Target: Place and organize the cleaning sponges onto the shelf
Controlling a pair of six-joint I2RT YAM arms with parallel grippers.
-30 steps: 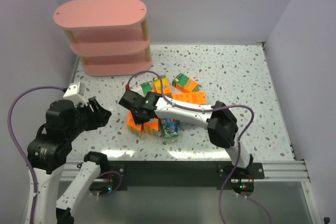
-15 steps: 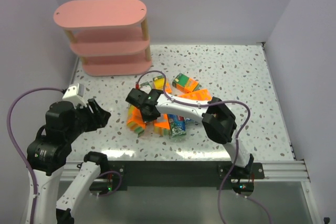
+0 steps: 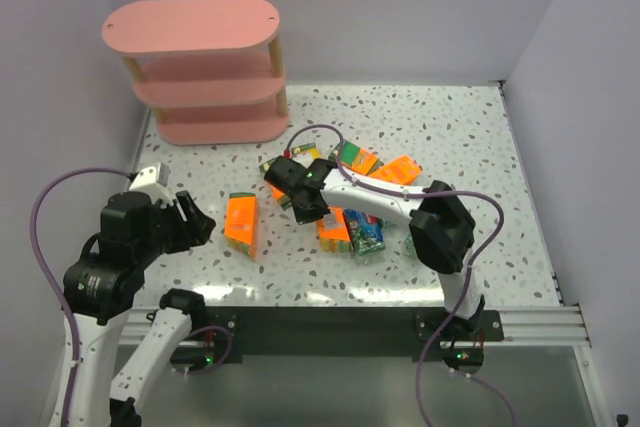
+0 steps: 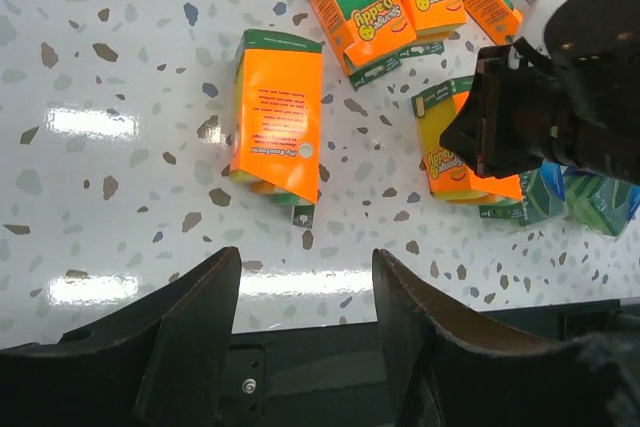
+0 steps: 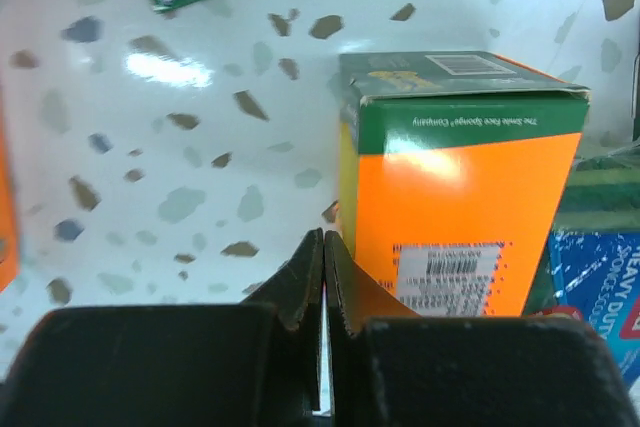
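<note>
one orange plastic-wrapped sponge pack [image 3: 241, 224] now lies alone at nine o'clock of the pile [image 3: 345, 225]; right gripper [image 5: 323, 247] pressed together, empty; left gripper [image 4: 305, 259] spread, free to take it.

- We see a white tabletop [image 3: 450, 127] speckled with grey and brown flecks.
- Plain pale lavender walls [image 3: 400, 7] close it in at the back and on both sides.
- Along its near edge runs a silver rail [image 3: 530, 325].
- Light leaves bright glare patches [image 4: 90, 122] on the glossy surface.
</note>
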